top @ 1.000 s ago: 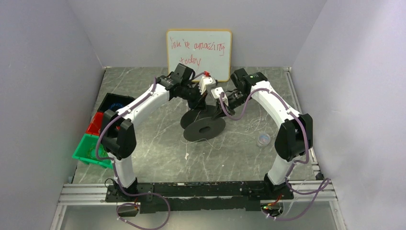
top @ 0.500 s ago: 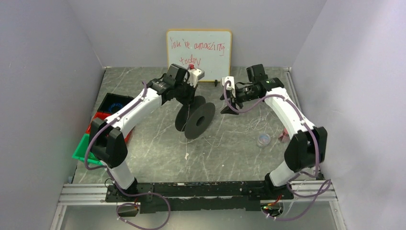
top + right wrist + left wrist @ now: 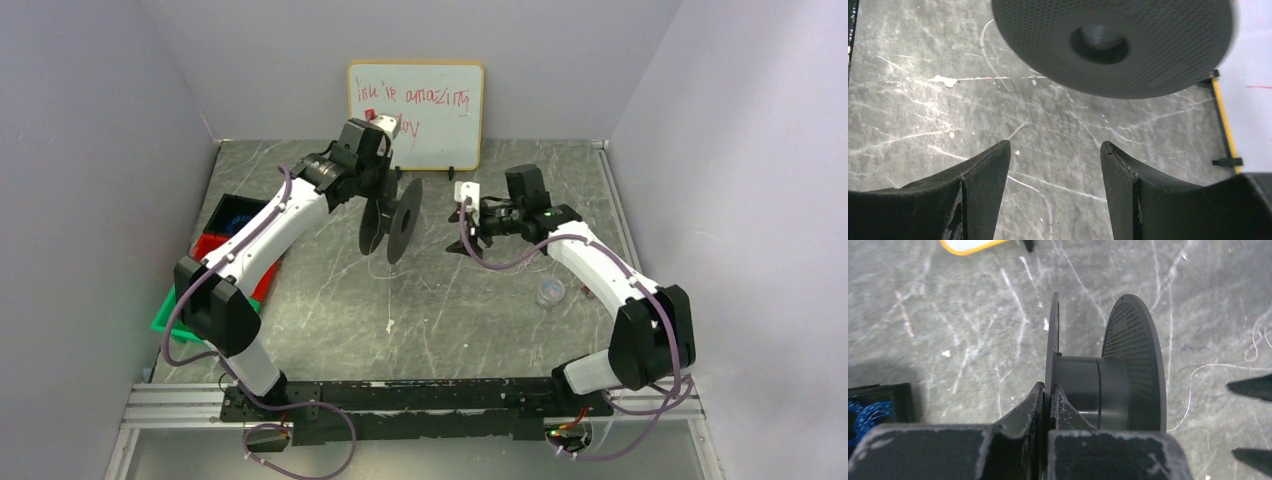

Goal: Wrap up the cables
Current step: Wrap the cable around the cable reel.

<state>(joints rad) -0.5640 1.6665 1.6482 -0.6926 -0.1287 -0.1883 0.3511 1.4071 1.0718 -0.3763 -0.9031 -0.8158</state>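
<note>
A black two-flanged spool [image 3: 392, 222] hangs on edge above the table's middle. My left gripper [image 3: 386, 192] is shut on the rim of one flange; in the left wrist view its jaws [image 3: 1049, 387] pinch that thin flange next to the spool's hub [image 3: 1088, 385]. My right gripper [image 3: 463, 232] stands open to the right of the spool, apart from it, with nothing between its fingers [image 3: 1055, 145]. The spool's perforated flange [image 3: 1148, 50] faces it. Thin whitish cables [image 3: 500, 262] lie loose on the table under and right of the spool, with a strand [image 3: 1193, 390] and another strand [image 3: 1048, 187] trailing below.
A whiteboard [image 3: 415, 115] leans on the back wall. Black [image 3: 235, 215], red [image 3: 200, 262] and green [image 3: 180, 315] bins sit at the left wall. A small clear round container [image 3: 549, 292] rests at the right. Walls close in on both sides.
My right gripper has opened and stayed about where it was, beside the spool. My left arm has lifted the spool left and swung it round, still on edge.
</note>
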